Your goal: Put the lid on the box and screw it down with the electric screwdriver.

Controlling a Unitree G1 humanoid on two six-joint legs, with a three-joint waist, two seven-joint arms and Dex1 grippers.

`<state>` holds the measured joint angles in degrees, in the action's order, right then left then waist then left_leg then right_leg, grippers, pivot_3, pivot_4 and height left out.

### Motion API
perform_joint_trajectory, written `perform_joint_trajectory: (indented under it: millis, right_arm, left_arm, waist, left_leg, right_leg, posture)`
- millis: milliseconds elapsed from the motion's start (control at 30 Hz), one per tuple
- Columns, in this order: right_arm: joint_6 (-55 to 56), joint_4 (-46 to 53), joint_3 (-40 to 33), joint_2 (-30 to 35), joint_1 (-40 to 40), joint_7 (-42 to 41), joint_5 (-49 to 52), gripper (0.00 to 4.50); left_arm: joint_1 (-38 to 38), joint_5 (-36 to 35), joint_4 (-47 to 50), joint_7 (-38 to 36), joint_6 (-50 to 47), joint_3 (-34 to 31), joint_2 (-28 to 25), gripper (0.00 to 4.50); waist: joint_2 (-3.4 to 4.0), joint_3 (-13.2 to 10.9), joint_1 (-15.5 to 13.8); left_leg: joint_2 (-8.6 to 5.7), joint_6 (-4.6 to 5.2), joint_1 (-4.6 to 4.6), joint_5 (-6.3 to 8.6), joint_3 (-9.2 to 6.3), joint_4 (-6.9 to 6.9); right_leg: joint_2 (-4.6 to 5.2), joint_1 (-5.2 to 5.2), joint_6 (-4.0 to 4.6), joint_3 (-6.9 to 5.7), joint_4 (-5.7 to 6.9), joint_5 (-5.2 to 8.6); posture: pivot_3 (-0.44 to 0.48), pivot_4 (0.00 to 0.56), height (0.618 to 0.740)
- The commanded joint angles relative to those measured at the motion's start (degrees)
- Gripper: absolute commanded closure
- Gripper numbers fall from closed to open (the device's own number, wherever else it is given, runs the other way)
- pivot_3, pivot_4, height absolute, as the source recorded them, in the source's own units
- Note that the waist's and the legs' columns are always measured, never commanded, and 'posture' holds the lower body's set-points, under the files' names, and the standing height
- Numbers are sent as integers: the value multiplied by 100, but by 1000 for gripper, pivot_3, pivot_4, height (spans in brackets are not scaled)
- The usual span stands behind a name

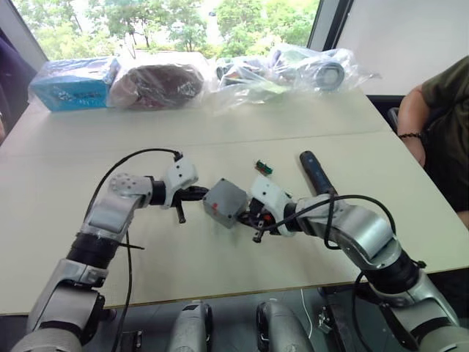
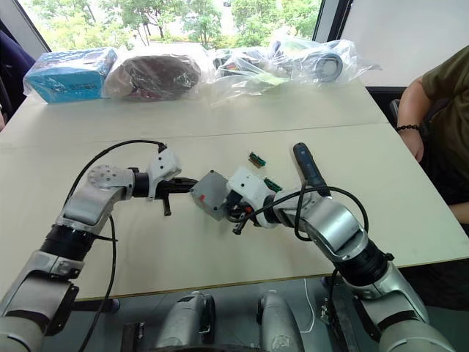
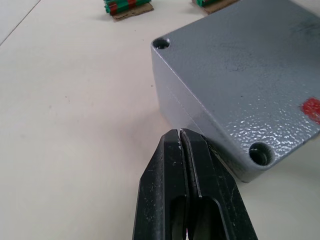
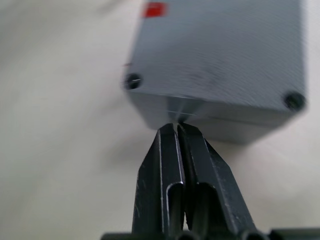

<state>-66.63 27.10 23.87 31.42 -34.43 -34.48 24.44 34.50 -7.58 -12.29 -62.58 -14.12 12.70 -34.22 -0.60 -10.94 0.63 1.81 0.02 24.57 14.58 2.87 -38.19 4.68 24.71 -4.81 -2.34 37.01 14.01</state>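
**Lid seated on the box, braced from both sides by closed grippers**

Nearest me, I am holding both arms low over the table (image 1: 220, 271), each gripper pressed closed on nothing. The left gripper (image 3: 181, 135) is resting its paired fingertips against the seam on one side wall, where the lid (image 3: 250, 75) is sitting on the box (image 3: 172, 107). The right gripper (image 4: 176, 128) is doing the same at the opposite wall. I am judging that the closed tips are serving as pushers, nudging the lid square so its corner holes line up over the box's; a closed pair gives a stiffer point than splayed fingers. The lid's flat face with the small red mark (image 3: 311, 109) is facing up, and the corner holes (image 3: 259, 153) are looking empty, though the right wrist view is too soft to be sure.

Just beyond the right arm, the electric screwdriver (image 1: 316, 172) is lying untouched, within easy reach for the fastening step. A small green-red part (image 1: 264, 167) is lying beside it. Farthest off, plastic-wrapped items (image 1: 293, 70) are lining the table's far edge, and a person's arm (image 1: 414, 121) is resting at the right.
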Motion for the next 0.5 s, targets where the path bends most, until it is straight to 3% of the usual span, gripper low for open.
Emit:
perform_joint_trajectory:
  millis: [33,267,500]
  right_arm:
    - [16,348,-199,259,-334,-75,-66,4439]
    - [437,-170,-515,928,-700,-303,-351,4439]
    - [1090,-1098,-304,433,-742,-373,-688,4439]
  left_arm:
    - [17,24,77,-192,191,-7,-74,4500]
    - [-445,-190,849,-631,15,-191,-631,4500]
    - [-788,-523,1594,-578,-482,-251,-647,4500]
  waist:
    - [0,0,-1]
    - [0,0,-4]
    - [-1,0,-4]
  left_leg:
    - [0,0,0,0,0,-1]
    - [1,0,-1,0,1,-3]
    - [1,0,-3,0,3,-4]
  right_leg:
    - [0,0,0,0,0,0]
    - [2,-1,0,1,1,0]
    - [1,-2,1,5,5,0]
  posture:
    - [0,150,740]
    - [0,150,740]
    - [0,150,740]
